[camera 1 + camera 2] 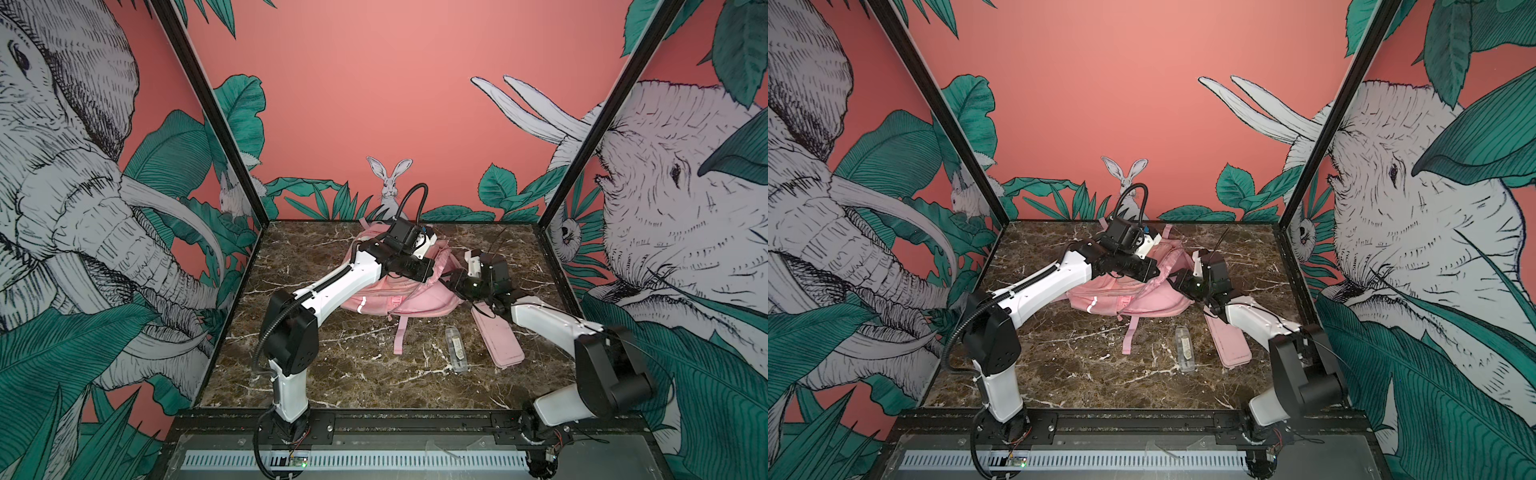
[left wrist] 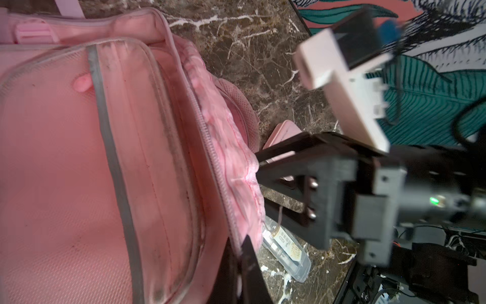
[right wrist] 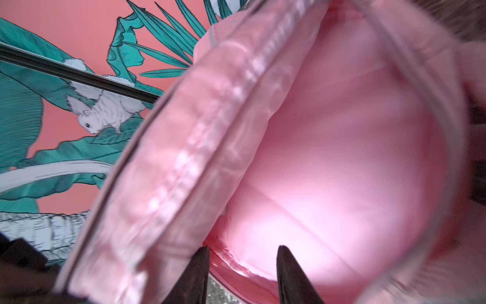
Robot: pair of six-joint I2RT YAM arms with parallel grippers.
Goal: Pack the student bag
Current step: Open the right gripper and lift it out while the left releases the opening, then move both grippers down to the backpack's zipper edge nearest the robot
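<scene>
We see a soft pink fabric backpack (image 1: pixel 424 299) of matt cloth, carrying a shiny silver reflective strip (image 1: pixel 360 306); its inner pocket (image 2: pixel 52 158) is fine mesh, and its crinkled lining (image 2: pixel 228 147) shows a slight sheen. The brown veined marble-look tabletop (image 1: pixel 353 374) is smooth and semi-glossy. We read the flat pink pencil case (image 1: pixel 500 337) as matt, the oblong clear box (image 1: pixel 456 348) as glossy transparent plastic, the arm shells (image 1: pixel 345 293) as smooth white plastic, the joint housings (image 1: pixel 291 332) as matt black.

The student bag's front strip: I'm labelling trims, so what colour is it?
Silver-white, against the pink student bag; the strip shows best in a top view.
</scene>
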